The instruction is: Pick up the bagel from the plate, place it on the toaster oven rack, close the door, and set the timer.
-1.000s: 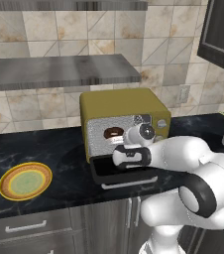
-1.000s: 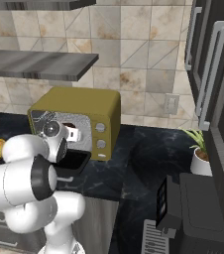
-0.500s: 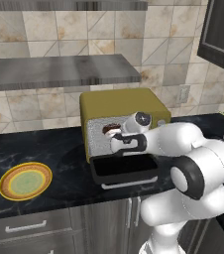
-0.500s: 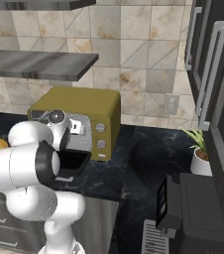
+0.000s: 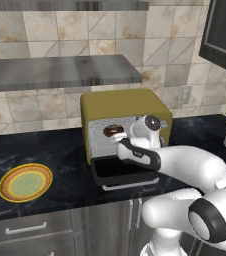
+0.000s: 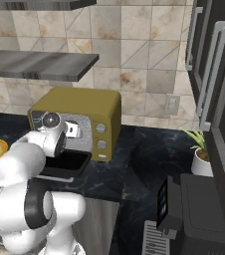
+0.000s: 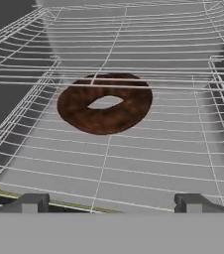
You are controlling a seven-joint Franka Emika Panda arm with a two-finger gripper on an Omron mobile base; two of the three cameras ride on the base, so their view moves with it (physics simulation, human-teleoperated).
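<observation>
Home kitchen on my feed.
I see a black marble counter [image 5: 60, 165] under a beige tiled wall [image 5: 110, 30], a grey shelf [image 5: 60, 72], dark cabinets [image 6: 216, 74], drawers [image 5: 25, 230] below, an olive toaster oven [image 5: 125, 107] and a potted plant [image 6: 201, 154].

Dark brown bagel [image 7: 104, 103] flat on wire rack [image 7: 148, 149], door [image 5: 120, 172] open
</observation>
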